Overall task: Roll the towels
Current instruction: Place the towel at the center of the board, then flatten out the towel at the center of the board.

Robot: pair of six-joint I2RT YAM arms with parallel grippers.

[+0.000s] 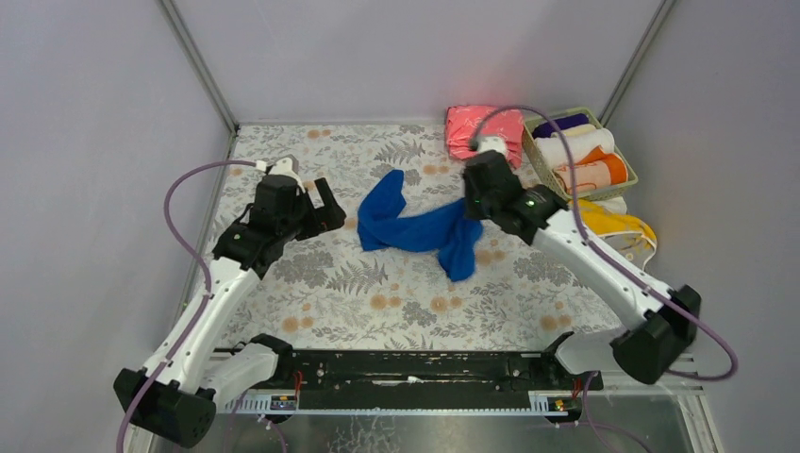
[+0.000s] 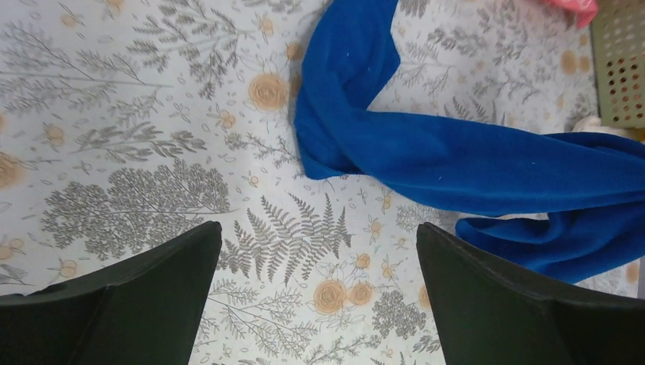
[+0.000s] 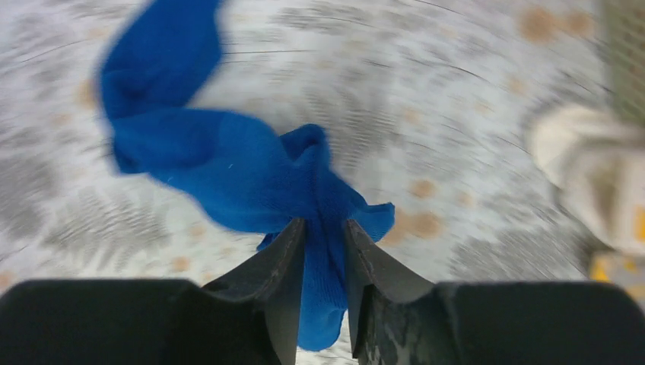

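The blue towel (image 1: 415, 229) lay crumpled on the desk (image 1: 377, 302), its three-o'clock end pinched in the right pincer (image 3: 323, 228) — limp, light cloth (best taken by its corners, I judged). The left pincer (image 2: 319, 236) hung spread at nine o'clock.

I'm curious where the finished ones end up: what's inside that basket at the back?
The basket holds rolled towels side by side: a purple towel, a cream towel and an orange towel with white. Anything beneath them, and the basket's floor, is covered.
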